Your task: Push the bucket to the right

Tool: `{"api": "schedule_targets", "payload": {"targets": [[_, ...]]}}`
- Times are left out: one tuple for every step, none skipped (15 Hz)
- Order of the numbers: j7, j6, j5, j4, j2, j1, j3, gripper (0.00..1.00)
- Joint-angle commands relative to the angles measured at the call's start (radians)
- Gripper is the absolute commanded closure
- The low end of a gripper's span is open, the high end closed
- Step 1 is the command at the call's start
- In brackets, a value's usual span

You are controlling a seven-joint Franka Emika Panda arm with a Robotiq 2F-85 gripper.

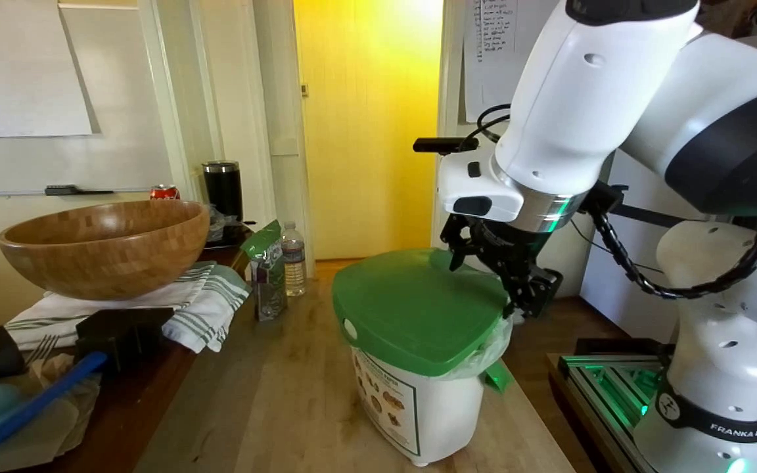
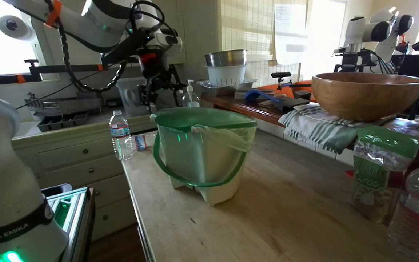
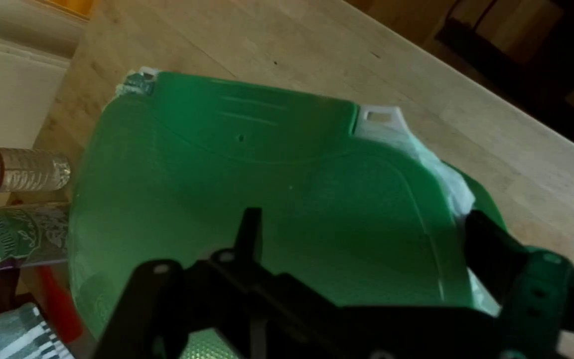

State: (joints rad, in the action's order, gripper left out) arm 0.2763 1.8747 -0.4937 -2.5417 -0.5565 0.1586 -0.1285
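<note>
On the pale wooden table (image 1: pixel 267 407), in an exterior view, the white plastic bucket (image 1: pixel 441 407) with a rounded green lid (image 1: pixel 418 309) stood below the black two-fingered gripper (image 1: pixel 483 287). In an exterior view, the curved green handle (image 2: pixel 209 184) hung down. In the wrist view, the fingers (image 3: pixel 250 237) were spread, one over the lid, one at its edge.

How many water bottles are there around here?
3: an upright bottle beside the green-topped bag, a second bottle standing left of the bucket in an exterior view, and what looks like a third bottle lying partly behind the bucket. More could be hidden.
</note>
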Motion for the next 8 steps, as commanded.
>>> {"api": "schedule_targets", "payload": {"targets": [[0.102, -0.020, -0.085, 0.007, 0.011, -0.018, 0.039, 0.00], [0.120, 0.006, -0.094, 0.004, 0.020, -0.026, 0.062, 0.00], [0.132, 0.022, -0.102, 0.001, 0.024, -0.031, 0.080, 0.00], [0.141, 0.041, -0.111, -0.001, 0.028, -0.039, 0.100, 0.00], [0.146, 0.051, -0.117, -0.003, 0.031, -0.045, 0.112, 0.00], [0.158, 0.055, -0.122, 0.000, 0.032, -0.053, 0.127, 0.00], [0.167, 0.064, -0.128, -0.004, 0.031, -0.060, 0.140, 0.00], [0.173, 0.068, -0.134, -0.010, 0.018, -0.067, 0.151, 0.00]]}}
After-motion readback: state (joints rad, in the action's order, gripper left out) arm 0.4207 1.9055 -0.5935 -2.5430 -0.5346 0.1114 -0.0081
